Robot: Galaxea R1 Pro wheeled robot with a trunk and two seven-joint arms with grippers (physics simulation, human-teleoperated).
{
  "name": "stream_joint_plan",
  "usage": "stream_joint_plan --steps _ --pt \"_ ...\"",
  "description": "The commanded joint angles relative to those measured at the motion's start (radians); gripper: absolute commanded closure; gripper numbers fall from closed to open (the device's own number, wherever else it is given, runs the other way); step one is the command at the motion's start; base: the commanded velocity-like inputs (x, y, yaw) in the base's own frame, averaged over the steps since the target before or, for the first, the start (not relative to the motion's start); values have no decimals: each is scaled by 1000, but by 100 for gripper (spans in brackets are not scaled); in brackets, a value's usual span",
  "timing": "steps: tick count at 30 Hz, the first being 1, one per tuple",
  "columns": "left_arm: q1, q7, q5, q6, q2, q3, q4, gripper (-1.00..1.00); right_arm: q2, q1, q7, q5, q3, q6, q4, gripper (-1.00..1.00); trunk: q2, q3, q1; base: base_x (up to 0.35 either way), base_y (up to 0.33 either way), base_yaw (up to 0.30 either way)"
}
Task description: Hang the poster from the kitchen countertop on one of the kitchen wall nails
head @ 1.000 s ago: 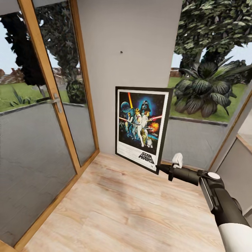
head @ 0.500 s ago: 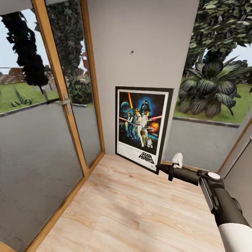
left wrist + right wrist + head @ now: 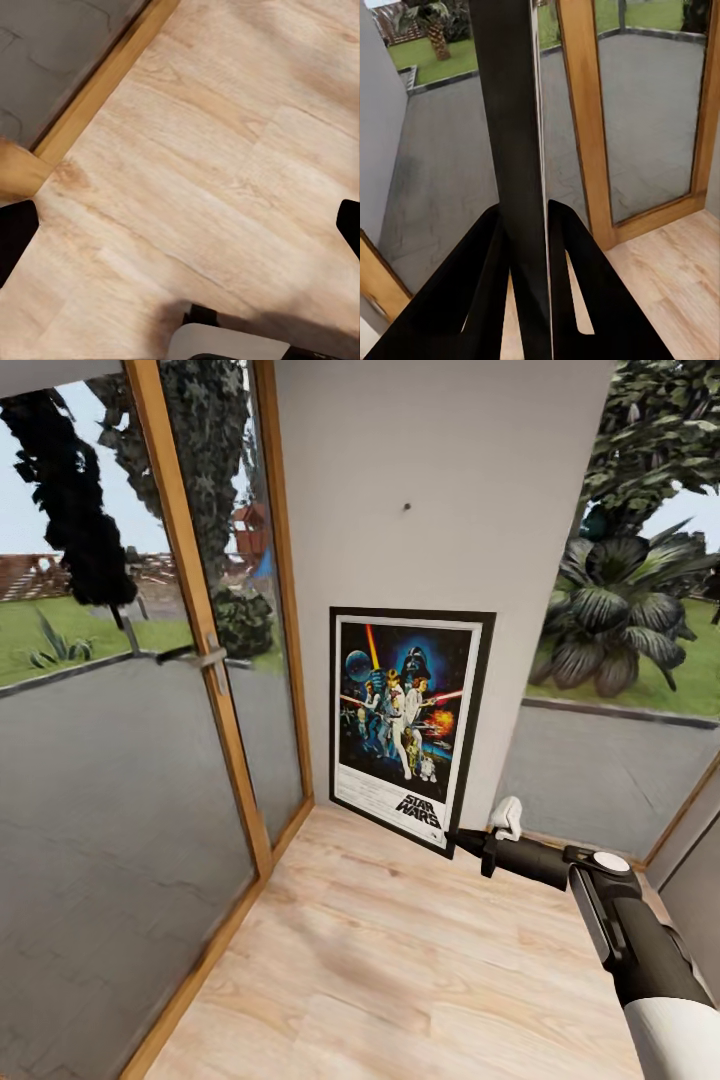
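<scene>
The Star Wars poster hangs upright in the air in front of a plain light-grey wall. My right gripper is shut on its lower right corner. In the right wrist view the black frame edge runs between the two fingers, pinched tight. A wall nail shows as a small dark dot, high on the wall above the poster's top edge. My left gripper points down at the wooden floor, open and holding nothing. The kitchen countertop is out of view.
A wood-framed glass door with a metal handle stands to the left of the wall. A window with garden plants lies to the right. Light wooden floor stretches before me.
The whole view has shifted: the wall, nail and door sit further right in the picture. The nail now lines up over the poster. The arm and poster keep their pose.
</scene>
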Motion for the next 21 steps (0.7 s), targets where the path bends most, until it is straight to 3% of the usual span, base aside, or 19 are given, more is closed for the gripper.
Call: stream_joint_plan --steps 1,15,21 --pt "0 -1 0 -2 0 1 0 -100 0 -1 8 -4 -1 13 0 100 -2 -2 1 159 343 -170" --pt "0 -1 0 -2 0 1 0 -100 0 -1 25 -4 -2 13 0 100 -2 -2 1 159 338 -268" --pt "0 -1 0 -3 0 1 -1 -100 0 -1 25 -4 -1 13 0 100 -2 -2 1 75 133 -299"
